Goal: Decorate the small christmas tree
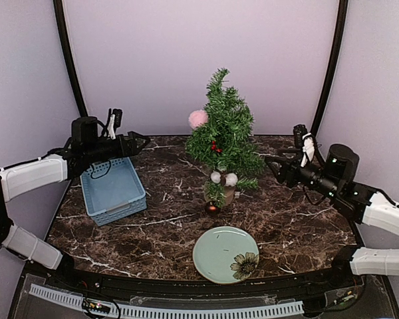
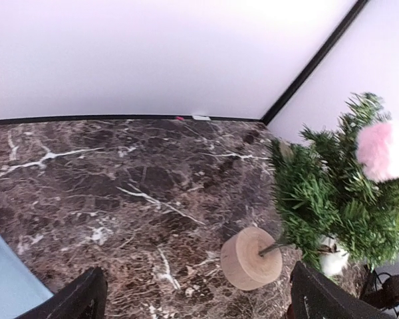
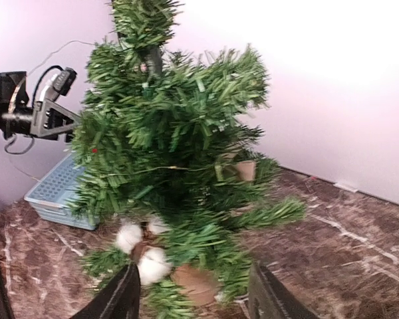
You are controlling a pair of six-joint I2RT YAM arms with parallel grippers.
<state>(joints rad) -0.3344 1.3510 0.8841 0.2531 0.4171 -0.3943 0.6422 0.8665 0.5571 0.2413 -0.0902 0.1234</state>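
My L claw & R claw both gape, holding nothing, either side of small bushy green fir tree w/ light-wood stump.

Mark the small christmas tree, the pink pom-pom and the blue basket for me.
small christmas tree (image 1: 227,136), top external view, mid foliage.
pink pom-pom (image 1: 198,118), top external view, its centre.
blue basket (image 1: 120,212), top external view, near wall.
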